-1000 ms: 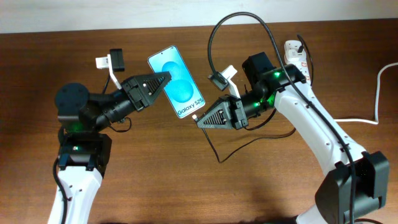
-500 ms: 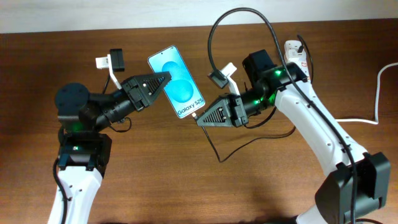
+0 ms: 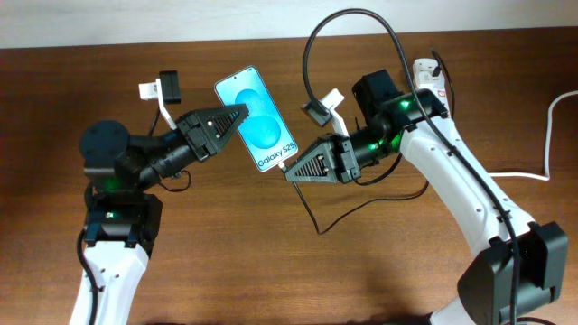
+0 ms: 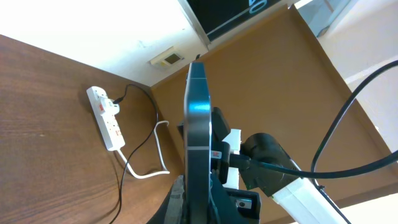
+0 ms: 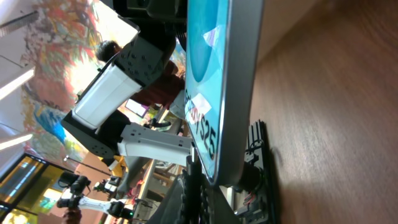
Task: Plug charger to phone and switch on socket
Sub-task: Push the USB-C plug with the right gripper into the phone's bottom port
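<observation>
My left gripper (image 3: pixel 242 114) is shut on the left long edge of the phone (image 3: pixel 257 118) and holds it tilted above the table, its cyan screen facing up. The right gripper (image 3: pixel 287 173) is shut on the charger, with the tip against the phone's bottom end. The charger's thin black cable (image 3: pixel 312 215) trails down from it onto the table. The left wrist view has the phone (image 4: pixel 198 143) edge-on between my fingers (image 4: pixel 231 202), and the socket (image 4: pixel 106 117) lies far behind. In the right wrist view the phone (image 5: pixel 214 74) fills the middle above my gripper (image 5: pixel 198 199); the connector is hidden.
The socket (image 3: pixel 432 79) lies at the back right of the table with a plug in it. Its thick white cord (image 3: pixel 547 135) runs off to the right. A thick black cable (image 3: pixel 312 50) arches above the right arm. Bare brown tabletop (image 3: pixel 271 271) lies in front.
</observation>
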{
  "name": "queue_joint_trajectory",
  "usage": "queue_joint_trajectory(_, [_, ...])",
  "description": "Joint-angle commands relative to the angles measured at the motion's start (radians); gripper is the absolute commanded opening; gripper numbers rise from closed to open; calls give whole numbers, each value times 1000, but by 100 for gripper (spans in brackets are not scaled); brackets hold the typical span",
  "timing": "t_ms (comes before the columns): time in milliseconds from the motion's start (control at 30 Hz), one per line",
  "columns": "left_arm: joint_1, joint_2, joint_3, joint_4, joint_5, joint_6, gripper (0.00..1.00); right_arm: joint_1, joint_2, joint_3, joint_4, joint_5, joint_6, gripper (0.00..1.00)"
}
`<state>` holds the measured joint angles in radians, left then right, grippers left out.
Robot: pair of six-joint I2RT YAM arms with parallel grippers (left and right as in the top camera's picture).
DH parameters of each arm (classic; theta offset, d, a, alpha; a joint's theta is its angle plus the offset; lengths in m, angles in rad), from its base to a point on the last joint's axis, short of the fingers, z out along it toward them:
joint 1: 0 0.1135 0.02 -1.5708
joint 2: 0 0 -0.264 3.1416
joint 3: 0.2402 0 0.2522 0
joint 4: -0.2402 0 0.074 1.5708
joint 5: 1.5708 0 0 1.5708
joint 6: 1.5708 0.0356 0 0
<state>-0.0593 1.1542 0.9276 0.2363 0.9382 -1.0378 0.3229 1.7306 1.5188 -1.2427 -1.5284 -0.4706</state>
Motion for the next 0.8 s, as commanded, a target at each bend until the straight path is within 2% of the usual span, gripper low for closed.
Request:
queue_joint_trajectory(0, [3, -8, 13, 9, -2, -6, 0, -2, -24, 21, -2, -24, 20, 4])
queue_joint_trajectory(500, [3, -8, 13, 10, 5, -10, 0, -3, -24, 21, 31, -23, 47, 4])
queue_joint_trajectory(667, [3, -8, 13, 9, 8, -10, 0, -2, -24, 21, 189, -23, 220, 4])
queue_joint_trajectory(767, [3, -8, 13, 9, 8, -10, 0, -2, -24, 21, 211, -23, 248, 4])
